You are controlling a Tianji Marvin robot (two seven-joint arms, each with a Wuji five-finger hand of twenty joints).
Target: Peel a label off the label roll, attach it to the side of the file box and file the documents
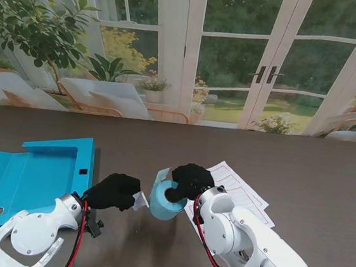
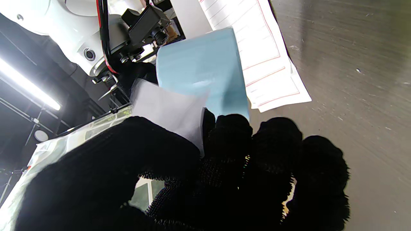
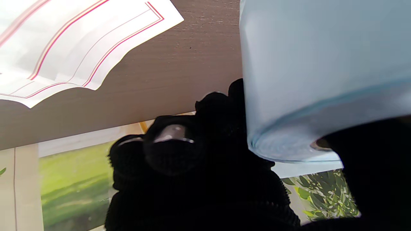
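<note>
In the stand's view, the pale blue cylindrical label roll was the landmark: the black-gloved right hand grasped it, fingers hooked into its core and holding it tilted off the dark wood-grain table. Just to the roll's left, the black-gloved left hand pinched a small white paper label, whose edge lay touching or just beside the roll. Farther left of the roll lay the open bright blue plastic file box, flat on the table and well apart from the right hand, with the left hand near its right edge. To the roll's right, partly under the right arm, sat the white red-lined documents. In the left wrist view, the label stood pinched between thumb and fingers, with the roll directly behind it and the documents beyond; whether the label had fully left the backing could not be told. In the right wrist view, the roll filled much of the frame, the right hand's fingers curled beside it, the documents on the table beyond. The peeling step seemed to be in hand; next, the left hand would likely need to draw the label clear of the roll and carry it left to the box's side.
</note>
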